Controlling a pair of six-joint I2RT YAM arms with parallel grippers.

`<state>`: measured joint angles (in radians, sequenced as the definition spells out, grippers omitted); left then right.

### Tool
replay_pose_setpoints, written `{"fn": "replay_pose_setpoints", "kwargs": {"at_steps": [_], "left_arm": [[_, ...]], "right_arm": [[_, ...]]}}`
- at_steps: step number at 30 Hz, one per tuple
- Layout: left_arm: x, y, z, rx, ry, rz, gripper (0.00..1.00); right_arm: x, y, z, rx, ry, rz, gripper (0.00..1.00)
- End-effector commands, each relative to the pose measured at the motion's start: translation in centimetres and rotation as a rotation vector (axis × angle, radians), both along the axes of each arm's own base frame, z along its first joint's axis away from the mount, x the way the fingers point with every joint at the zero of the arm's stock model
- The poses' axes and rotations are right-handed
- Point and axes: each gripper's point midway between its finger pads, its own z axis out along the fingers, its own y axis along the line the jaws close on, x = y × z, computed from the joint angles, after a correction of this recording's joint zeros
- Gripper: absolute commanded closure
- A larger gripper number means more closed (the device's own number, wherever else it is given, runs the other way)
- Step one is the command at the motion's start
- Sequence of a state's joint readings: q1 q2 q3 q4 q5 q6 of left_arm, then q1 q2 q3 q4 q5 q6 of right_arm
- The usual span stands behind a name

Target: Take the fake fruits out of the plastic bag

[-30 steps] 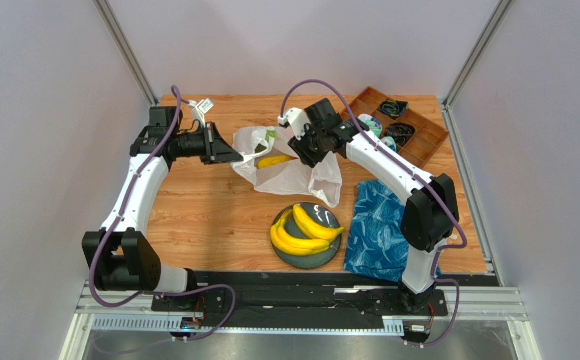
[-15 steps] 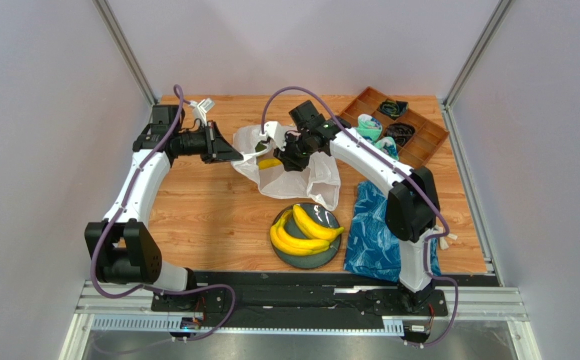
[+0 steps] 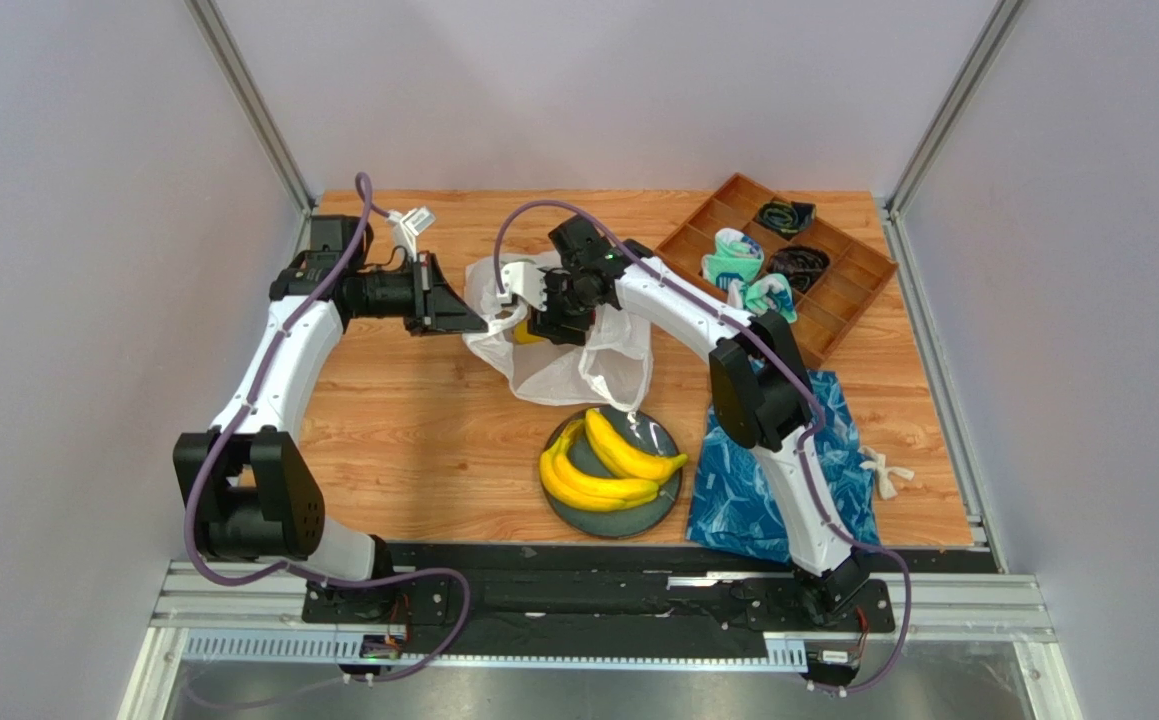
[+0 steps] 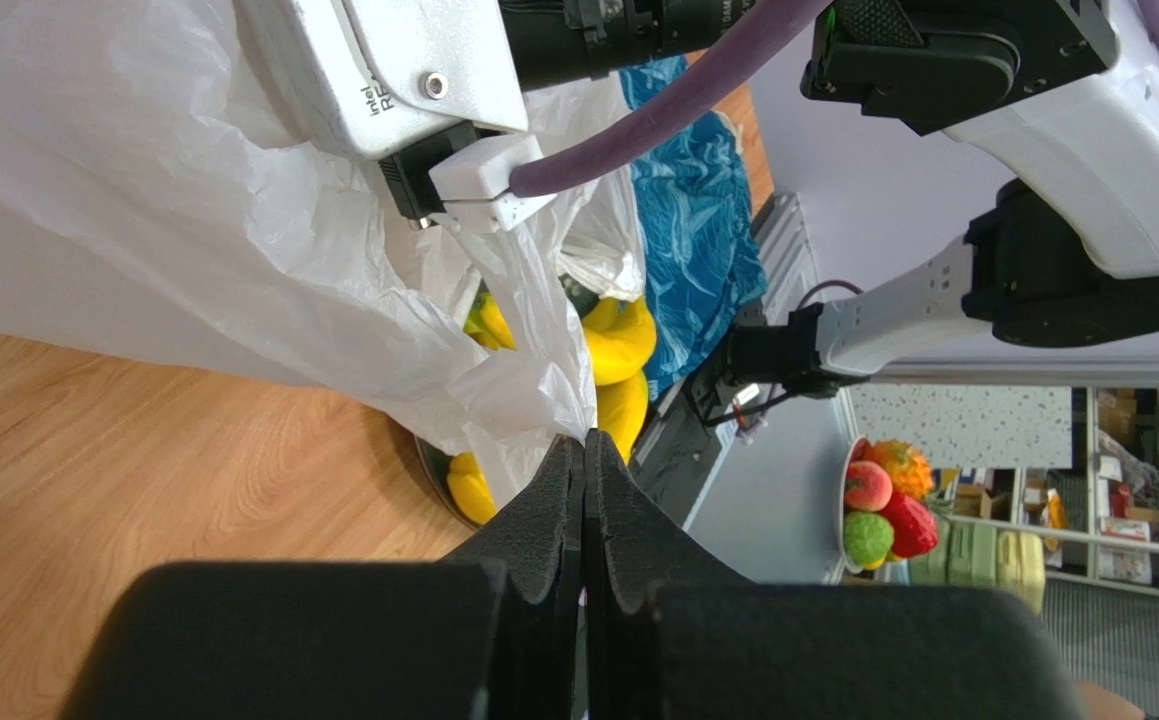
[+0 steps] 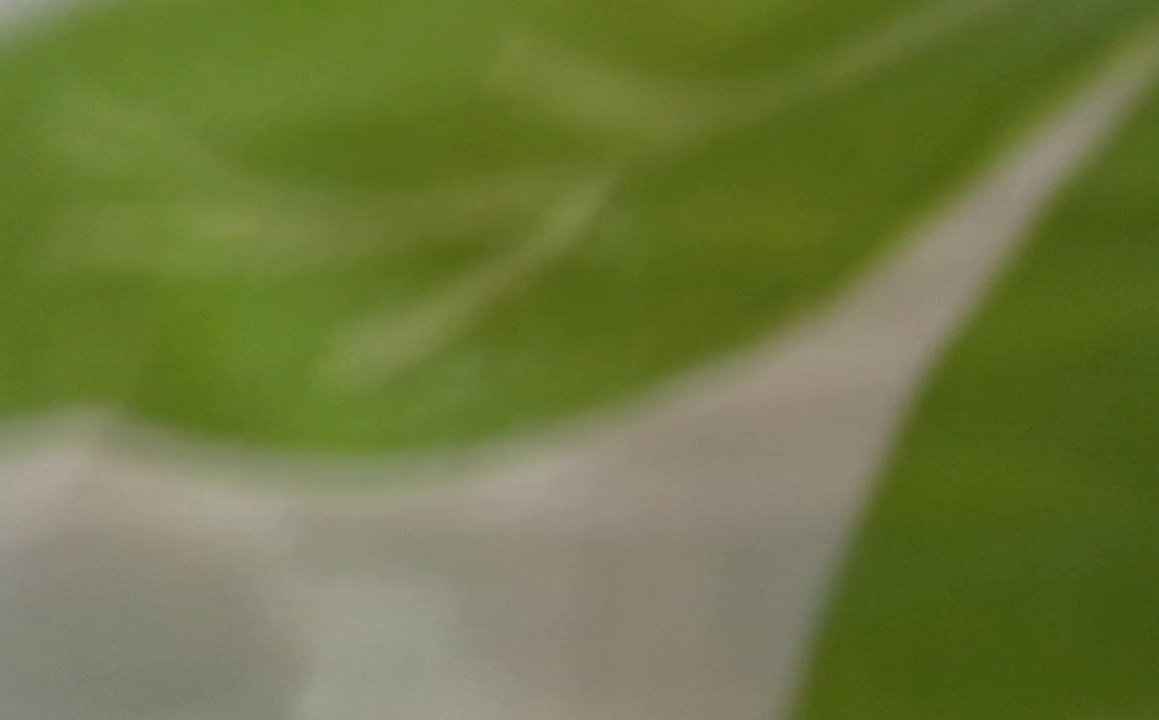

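The thin white translucent plastic bag [image 3: 585, 368] lies mid-desk, its mouth toward the left arm. The left pincer [image 4: 585, 450] is clamped tight on the bag's rim. The right pincer [image 3: 528, 315] sits inside the mouth, nearer the fruit; how wide it stands I cannot tell. Green leaves fill its camera, dead ahead and very close. A yellow banana sliver [image 3: 527, 335] shows just beside the pincer. The banana's long axis is hidden.

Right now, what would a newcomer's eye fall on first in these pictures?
The white plastic bag at mid-table draws the eye: the left gripper pinches its edge, and the right gripper reaches into its mouth. Nearer the arms, a yellow banana bunch lies on a dark plate.
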<state>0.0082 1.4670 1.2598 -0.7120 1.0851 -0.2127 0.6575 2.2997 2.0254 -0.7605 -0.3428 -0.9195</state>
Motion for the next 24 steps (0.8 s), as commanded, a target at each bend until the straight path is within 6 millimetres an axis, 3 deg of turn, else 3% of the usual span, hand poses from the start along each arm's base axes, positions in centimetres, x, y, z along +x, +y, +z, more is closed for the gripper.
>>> {"fn": "replay_pose_setpoints", "kwargs": {"at_steps": [1, 4, 5, 7, 9, 15, 17, 20, 22, 23, 24], "left_arm": [[-0.3, -0.1, 0.3, -0.020, -0.034, -0.041, 1.00], [-0.3, -0.3, 0.4, -0.021, -0.037, -0.047, 1.00], [-0.4, -0.3, 0.6, -0.022, -0.043, -0.050, 1.00], [-0.5, -0.4, 0.6, -0.024, -0.041, -0.051, 1.00], [-0.6, -0.4, 0.7, -0.024, -0.042, -0.053, 1.00], [-0.6, -0.3, 0.6, -0.020, -0.047, -0.052, 1.00], [-0.5, -0.4, 0.5, -0.018, -0.049, -0.051, 1.00], [-0.4, -0.4, 0.5, -0.025, -0.046, -0.049, 1.00], [-0.3, -0.5, 0.5, -0.031, -0.043, -0.046, 1.00], [0.0, -0.5, 0.6, -0.037, -0.045, -0.042, 1.00], [0.1, -0.5, 0.8, -0.039, -0.047, -0.039, 1.00]], "right_arm": [[2.5, 2.1, 2.3, 0.085, -0.113, 0.041, 0.35], [3.0, 2.4, 1.0, 0.076, -0.098, 0.030, 0.29], [3.6, 2.8, 1.7, 0.084, -0.116, 0.028, 0.28], [3.5, 2.4, -1.0, 0.028, -0.064, 0.027, 0.28], [4.3, 2.7, -1.8, 0.008, -0.065, 0.030, 0.30], [3.2, 2.1, -3.5, -0.043, -0.046, 0.109, 0.36], [2.8, 1.9, -3.9, -0.052, -0.035, 0.119, 0.45], [2.8, 1.9, -2.8, -0.041, -0.049, 0.130, 0.67], [2.5, 1.9, -2.0, -0.026, -0.053, 0.132, 0.73], [2.3, 2.2, 0.4, 0.009, -0.080, 0.138, 0.76], [2.0, 2.2, 1.3, 0.026, -0.084, 0.140, 0.76]]}}
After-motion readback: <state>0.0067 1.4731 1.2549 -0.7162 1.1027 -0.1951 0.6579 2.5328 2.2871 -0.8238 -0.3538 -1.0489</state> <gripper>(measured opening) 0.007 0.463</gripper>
